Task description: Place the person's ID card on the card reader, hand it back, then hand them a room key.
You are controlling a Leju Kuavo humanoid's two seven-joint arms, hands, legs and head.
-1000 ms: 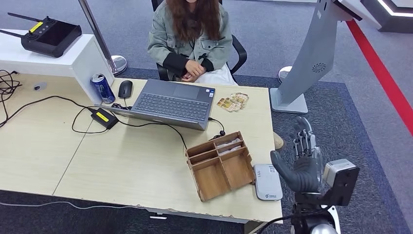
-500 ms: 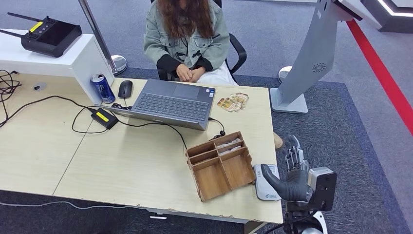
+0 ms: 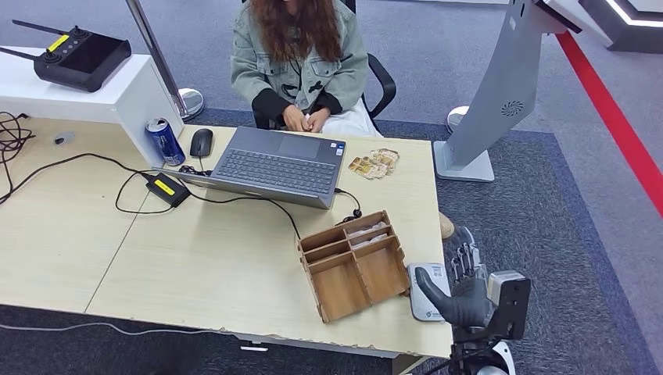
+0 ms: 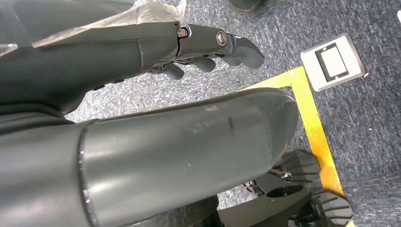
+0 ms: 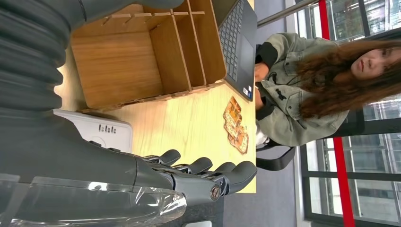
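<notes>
Card reader (image 3: 429,291): flat white box lying on the desk (image 3: 195,258), just beside the wooden tray (image 3: 353,264), at the desk's corner nearest the robot.
Right hand (image 3: 461,285): raised beside the card reader, off the desk's edge; thumb reaching over the reader's near corner, whether touching it cannot be told.
Right fingers (image 5: 208,175): spread apart and nearly straight, holding nothing; reader just beside them in the wrist view, not between them.
Left hand (image 4: 142,94): hanging over grey carpet; fingers (image 4: 227,45) loosely extended, nothing between them and the thumb.
Wooden tray: several compartments; the large ones nearest the reader look bare, the narrow far ones hold something pale, too small to name.
Cards (image 3: 374,164): small patterned cluster on the desk beyond the tray, well apart from the reader.
Laptop (image 3: 274,166): open, beyond the tray, keyboard toward the person (image 3: 301,58).
Person: seated at the far side of the desk, hands together at the desk edge, far from the reader.
Can (image 3: 166,141) and mouse (image 3: 201,142): beside the laptop, far from the reader.
</notes>
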